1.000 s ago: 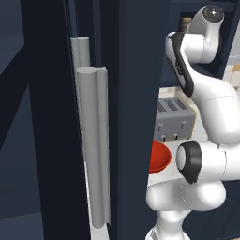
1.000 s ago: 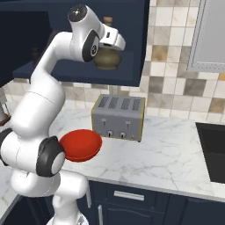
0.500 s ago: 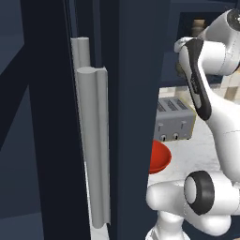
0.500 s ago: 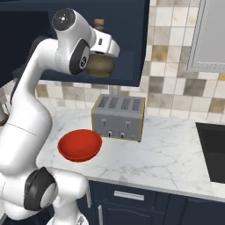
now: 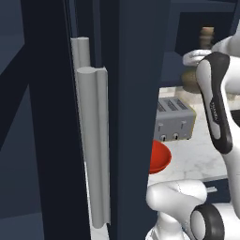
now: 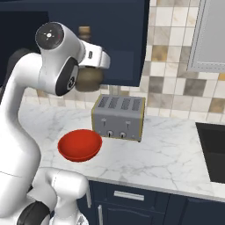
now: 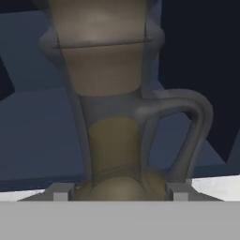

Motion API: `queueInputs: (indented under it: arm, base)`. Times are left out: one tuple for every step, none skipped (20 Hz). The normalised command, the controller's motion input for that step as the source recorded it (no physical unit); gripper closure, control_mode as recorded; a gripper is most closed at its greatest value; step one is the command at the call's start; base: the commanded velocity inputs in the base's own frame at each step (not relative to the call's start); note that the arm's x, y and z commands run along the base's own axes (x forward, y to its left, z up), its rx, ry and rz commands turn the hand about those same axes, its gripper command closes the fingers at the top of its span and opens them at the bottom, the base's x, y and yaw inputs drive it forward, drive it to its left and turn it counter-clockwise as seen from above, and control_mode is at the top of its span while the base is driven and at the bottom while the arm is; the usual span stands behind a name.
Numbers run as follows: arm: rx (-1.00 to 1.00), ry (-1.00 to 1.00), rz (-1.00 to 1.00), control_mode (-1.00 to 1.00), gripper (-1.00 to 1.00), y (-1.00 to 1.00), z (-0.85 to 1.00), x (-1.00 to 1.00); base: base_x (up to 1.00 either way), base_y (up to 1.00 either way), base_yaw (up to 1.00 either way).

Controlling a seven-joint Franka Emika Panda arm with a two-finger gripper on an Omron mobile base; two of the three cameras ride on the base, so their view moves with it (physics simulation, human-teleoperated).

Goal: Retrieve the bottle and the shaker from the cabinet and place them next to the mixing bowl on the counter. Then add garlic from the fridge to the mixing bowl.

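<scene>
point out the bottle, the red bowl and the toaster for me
bottle (image 6: 89, 79), right base view, on its round brown belly
bowl (image 6: 80, 145), right base view, on the middle of its red inside
toaster (image 6: 118, 124), right base view, on its grey front face
</scene>
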Motion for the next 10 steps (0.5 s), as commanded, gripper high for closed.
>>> queueInputs:
  arm:
    - [0.00,0.00,0.14,-1.00,1.00,0.00,-0.05,-0.78]
    - [0.00,0.00,0.14,-1.00,1.00,0.00,-0.14,-0.79]
    - [0.00,0.00,0.14,-1.00,1.00,0.00,-0.19,-0.79]
    - [-0.02,0.00,0.13,-1.00,1.00,0.00,-0.20,-0.75]
    - [-0.01,0.00,0.13,-1.00,1.00,0.00,-0.27,-0.78]
    - [0.00,0.00,0.13,-1.00,1.00,0.00,-0.29,-0.78]
    - [0.00,0.00,0.13,-1.00,1.00,0.00,-0.29,-0.77]
    - [0.00,0.00,0.13,-1.00,1.00,0.00,-0.30,-0.78]
    - [0.00,0.00,0.13,-1.00,1.00,0.00,-0.30,-0.79]
    - [0.00,0.00,0.13,-1.00,1.00,0.00,-0.24,-0.80]
  base:
    - [0.00,0.00,0.00]
    - [0.00,0.00,0.00]
    - [0.00,0.00,0.00]
    - [0.00,0.00,0.00]
    - [0.00,0.00,0.00]
    - [0.00,0.00,0.00]
    - [0.00,0.00,0.00]
    - [0.00,0.00,0.00]
    - [0.00,0.00,0.00]
    - [0.00,0.00,0.00]
